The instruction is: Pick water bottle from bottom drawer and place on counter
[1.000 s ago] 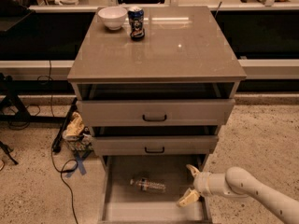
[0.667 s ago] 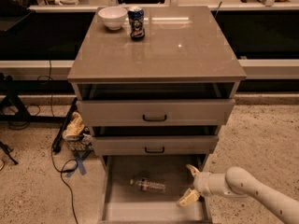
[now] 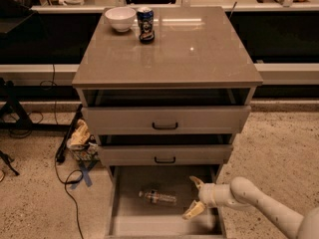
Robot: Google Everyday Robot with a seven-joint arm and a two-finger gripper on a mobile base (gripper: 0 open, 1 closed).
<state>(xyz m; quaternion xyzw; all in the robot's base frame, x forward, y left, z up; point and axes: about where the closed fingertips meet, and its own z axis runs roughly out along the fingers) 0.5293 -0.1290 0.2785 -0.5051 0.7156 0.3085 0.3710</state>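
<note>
Currently gripper (image 3: 192, 198) sits low over the right side of the pulled-out bottom drawer (image 3: 144, 222), fingers spread wide, holding nothing. Water bottle (image 3: 158, 197) lies on its side mid-floor, just left of the fingertips, not touching. Further back, the counter (image 3: 199, 54) carries a white bowl (image 3: 120, 18) and a dark blue can (image 3: 145, 24) near its far-left corner.

We record a single view. It looks from high in front of the grey-beige three-drawer cabinet (image 3: 167, 118), facing it squarely and tilted downward, at moderate range. The glossy grey-brown square slab counter (image 3: 169, 49) fills the upper half. The deep, pulled-out bottom drawer (image 3: 149, 222) meets the lower edge. The white two-finger gripper (image 3: 193, 198), fingers spread, sits lower right over that drawer.
</note>
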